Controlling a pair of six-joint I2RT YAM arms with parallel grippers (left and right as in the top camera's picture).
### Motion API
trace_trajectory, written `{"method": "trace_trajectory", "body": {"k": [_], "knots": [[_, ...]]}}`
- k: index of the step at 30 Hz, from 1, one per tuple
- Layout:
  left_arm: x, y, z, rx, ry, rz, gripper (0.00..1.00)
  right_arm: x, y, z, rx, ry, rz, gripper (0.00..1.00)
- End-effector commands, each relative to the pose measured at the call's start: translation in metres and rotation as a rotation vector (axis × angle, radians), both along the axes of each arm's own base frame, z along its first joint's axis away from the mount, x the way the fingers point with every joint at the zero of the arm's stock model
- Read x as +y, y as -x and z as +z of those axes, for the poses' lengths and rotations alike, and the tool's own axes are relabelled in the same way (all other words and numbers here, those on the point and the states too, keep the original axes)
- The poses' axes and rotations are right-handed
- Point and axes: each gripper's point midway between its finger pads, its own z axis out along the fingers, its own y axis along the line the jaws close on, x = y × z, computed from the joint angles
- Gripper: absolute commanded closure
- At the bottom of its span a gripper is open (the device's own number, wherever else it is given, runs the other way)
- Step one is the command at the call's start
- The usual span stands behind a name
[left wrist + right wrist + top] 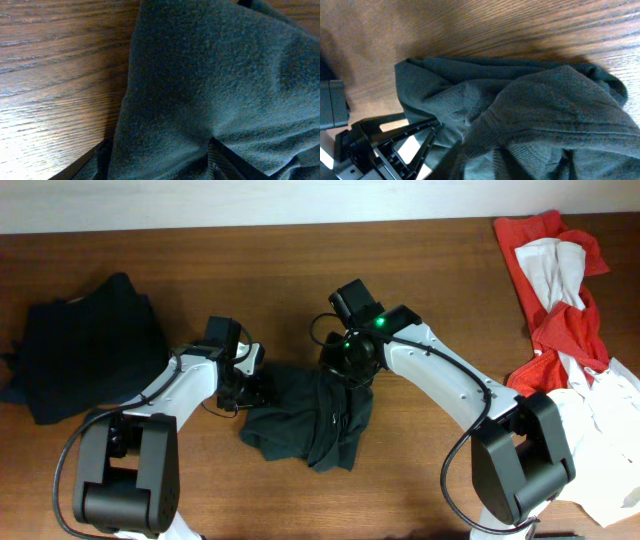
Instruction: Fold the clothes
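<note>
Frankly, little is done: the dark garment (310, 425) lies crumpled in the middle of the desk (430, 270). My left end effector (250, 383) sits at its left edge, cloth filling the gap between the fingers; my right end effector (345, 368) is at its far edge, with cloth between its fingers. The right one pinches the cloth; the left does not. A black pile (85, 355) at left and red and white clothes (555, 280) at right wait.

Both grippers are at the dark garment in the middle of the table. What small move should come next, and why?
Probably pull the left gripper and right gripper gently apart to spread the dark garment. It lies crumpled in a heap; fabric sits between the left fingers, and the right gripper is at its top edge.
</note>
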Motion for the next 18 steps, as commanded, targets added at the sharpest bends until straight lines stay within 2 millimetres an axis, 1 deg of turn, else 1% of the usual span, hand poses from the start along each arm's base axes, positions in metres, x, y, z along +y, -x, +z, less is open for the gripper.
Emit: {"method": "trace_trajectory", "body": {"k": [1,5,6,7,9,10,11,14,15,16,18], "knots": [[0.001,0.005,-0.003,0.005,-0.015,-0.02,0.39,-0.001,-0.003,-0.004,0.001,0.028,-0.008,0.96],[0.001,0.005,-0.003,0.005,-0.015,-0.019,0.39,-0.005,0.003,-0.007,0.02,0.045,0.016,0.96],[0.001,0.005,-0.003,0.005,-0.015,-0.019,0.39,-0.01,0.005,-0.006,0.026,0.054,0.029,0.96],[0.001,0.005,-0.003,0.005,-0.015,-0.019,0.39,-0.02,0.009,-0.004,0.044,0.069,0.031,0.96],[0.001,0.005,-0.003,0.005,-0.015,-0.019,0.39,-0.043,0.015,0.003,0.059,0.099,0.065,0.96],[0.001,0.005,-0.003,0.005,-0.015,-0.02,0.39,-0.062,0.018,0.004,0.075,0.137,0.067,0.96],[0.001,0.005,-0.003,0.005,-0.015,-0.019,0.39,-0.077,0.02,0.003,0.094,0.172,0.062,0.96],[0.002,0.005,-0.004,0.005,-0.017,-0.019,0.39,-0.13,0.035,-0.002,0.185,0.311,0.061,0.96],[0.002,0.005,-0.004,0.005,-0.018,-0.019,0.39,-0.142,0.04,-0.003,0.213,0.344,0.053,0.84],[0.002,0.005,-0.004,0.005,-0.018,-0.019,0.39,-0.151,0.044,-0.002,0.233,0.348,0.082,0.64],[0.001,0.005,-0.004,0.004,-0.018,-0.019,0.39,-0.158,0.052,0.0,0.258,0.35,0.128,0.62]]}}
